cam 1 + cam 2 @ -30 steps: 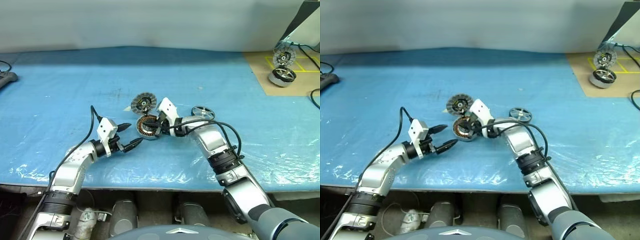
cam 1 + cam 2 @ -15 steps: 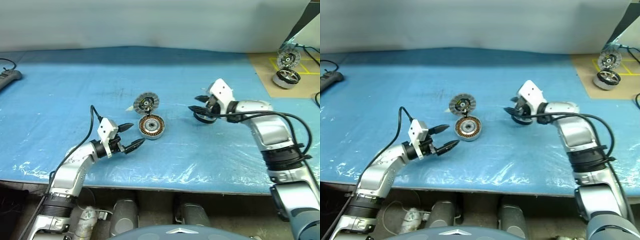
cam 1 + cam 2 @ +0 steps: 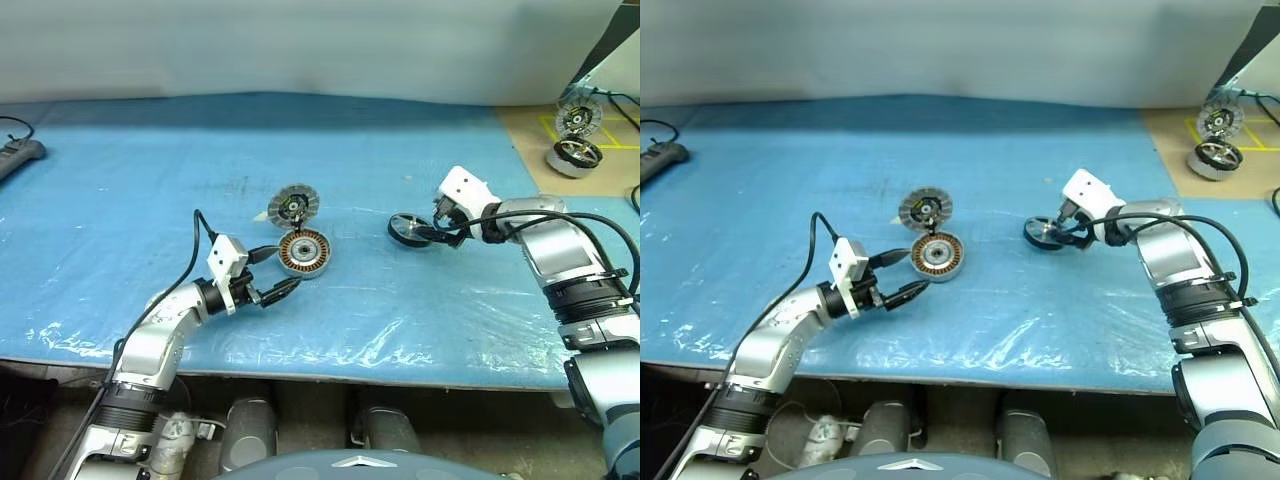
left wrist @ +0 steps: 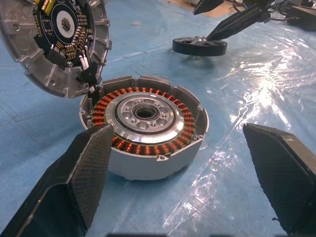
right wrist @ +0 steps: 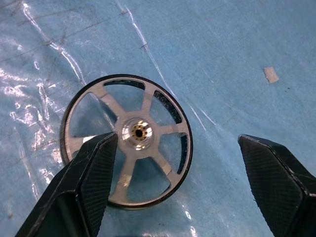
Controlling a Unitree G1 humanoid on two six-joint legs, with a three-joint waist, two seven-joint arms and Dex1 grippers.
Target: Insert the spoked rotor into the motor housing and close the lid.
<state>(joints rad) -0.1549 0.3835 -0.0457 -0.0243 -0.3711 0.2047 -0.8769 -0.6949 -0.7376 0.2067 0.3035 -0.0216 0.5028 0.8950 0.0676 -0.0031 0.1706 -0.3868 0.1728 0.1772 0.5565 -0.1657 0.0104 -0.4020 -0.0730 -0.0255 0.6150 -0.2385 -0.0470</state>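
The motor housing (image 3: 303, 251) is a silver cup with copper windings, sitting mid-table on the blue sheet. Its lid (image 3: 293, 205) stands tilted up at the housing's far edge, ribbed face and dark hub showing (image 4: 54, 39). My left gripper (image 3: 276, 272) is open and level just in front of the housing (image 4: 148, 123), not touching it. The spoked rotor (image 3: 410, 229) lies flat to the right of the housing. My right gripper (image 3: 434, 233) is open beside and above the rotor (image 5: 137, 132), one finger over its rim, the other well off to the side. It holds nothing.
A brown board at the far right carries a second motor housing (image 3: 572, 155) with its own raised lid (image 3: 577, 118). A dark device (image 3: 18, 154) lies at the left edge. The table's front edge (image 3: 300, 372) runs just below my arms.
My right gripper has left the housing, swung to the right as far as the rotor, and opened. The left arm has stayed put.
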